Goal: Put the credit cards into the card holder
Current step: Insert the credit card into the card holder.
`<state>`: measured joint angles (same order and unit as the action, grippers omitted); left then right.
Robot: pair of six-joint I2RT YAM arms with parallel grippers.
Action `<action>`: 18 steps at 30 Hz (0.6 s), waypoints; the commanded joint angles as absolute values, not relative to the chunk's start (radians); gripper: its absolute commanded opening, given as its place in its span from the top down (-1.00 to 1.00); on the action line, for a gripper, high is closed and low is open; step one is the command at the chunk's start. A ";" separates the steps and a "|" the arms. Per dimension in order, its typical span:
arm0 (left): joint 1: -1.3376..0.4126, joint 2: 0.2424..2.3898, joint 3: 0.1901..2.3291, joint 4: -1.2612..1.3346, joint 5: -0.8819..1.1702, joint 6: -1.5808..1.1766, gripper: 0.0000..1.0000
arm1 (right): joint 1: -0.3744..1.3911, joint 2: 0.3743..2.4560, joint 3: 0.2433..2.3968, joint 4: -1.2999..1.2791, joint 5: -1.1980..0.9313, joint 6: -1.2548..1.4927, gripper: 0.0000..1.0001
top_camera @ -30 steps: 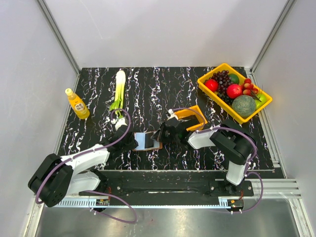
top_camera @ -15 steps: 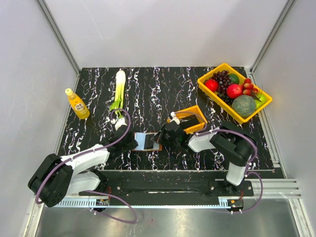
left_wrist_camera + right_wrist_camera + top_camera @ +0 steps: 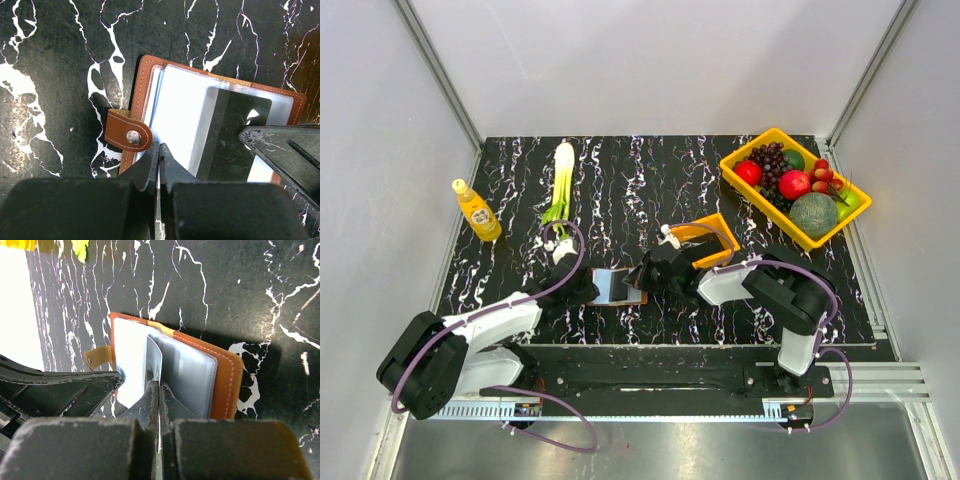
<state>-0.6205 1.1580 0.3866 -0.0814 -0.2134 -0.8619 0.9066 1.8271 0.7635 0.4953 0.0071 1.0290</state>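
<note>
Lying open on black marbled table (image 3: 650,180) between both arms, tan stitched-leather card holder (image 3: 620,286), glossy clear sleeves; the right wrist view shows thin grey credit card (image 3: 154,357) standing upright among them — pinched by right gripper (image 3: 159,386); left gripper (image 3: 159,150) clenched beside snap tab (image 3: 129,131), perhaps nipping a sleeve edge

Tbl (image 3: 650,170): wallet (image 3: 618,287), bottle (image 3: 477,211), leek (image 3: 561,178), tray (image 3: 749,145)

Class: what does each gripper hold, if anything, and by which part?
The right gripper pinches a credit card by its near edge. The left gripper is shut at the card holder's edge; a hold cannot be told.
</note>
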 commanded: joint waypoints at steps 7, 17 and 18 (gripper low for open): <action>-0.618 1.164 0.377 -0.176 -0.253 -0.841 0.93 | 0.934 1.908 0.795 0.440 -0.032 1.005 1.00; -0.618 1.140 0.367 -0.179 -0.258 -0.841 0.60 | 0.943 1.954 0.856 0.390 -0.060 0.986 0.97; -0.618 1.140 0.370 -0.178 -0.258 -0.842 0.60 | 0.943 1.956 0.861 0.385 -0.060 0.986 0.97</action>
<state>-0.6205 1.1397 0.3862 -0.1020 -0.2245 -0.8608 0.9211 1.9129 0.8486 0.5030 -0.0433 1.0286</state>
